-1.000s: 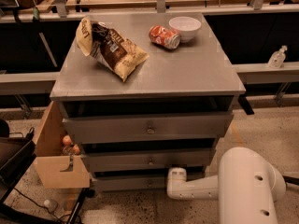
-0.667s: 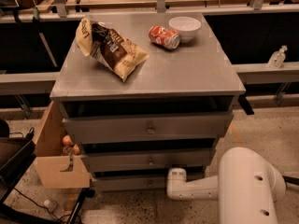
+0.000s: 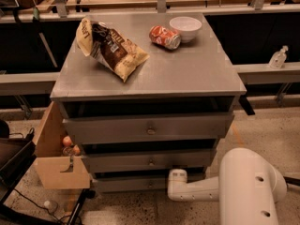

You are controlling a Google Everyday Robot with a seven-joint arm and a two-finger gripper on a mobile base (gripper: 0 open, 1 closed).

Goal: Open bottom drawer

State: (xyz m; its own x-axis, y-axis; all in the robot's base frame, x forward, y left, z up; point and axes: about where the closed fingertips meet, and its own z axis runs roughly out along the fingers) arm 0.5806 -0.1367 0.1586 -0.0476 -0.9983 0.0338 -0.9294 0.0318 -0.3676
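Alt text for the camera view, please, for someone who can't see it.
A white robot arm reaches in from the lower right, its claw at the bottom drawer of a grey three-drawer cabinet, right of the knob. On the cabinet top lie a chip bag, a tipped red can and a white bowl.

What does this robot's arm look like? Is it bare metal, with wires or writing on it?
The arm is smooth, glossy white, not bare metal. It has a fat rounded shell with two small dark holes, narrowing to a tube with a rounded end cap. No cables or writing show. The gripper sits at that capped end, beside the bottom drawer, and its details cannot be made out.
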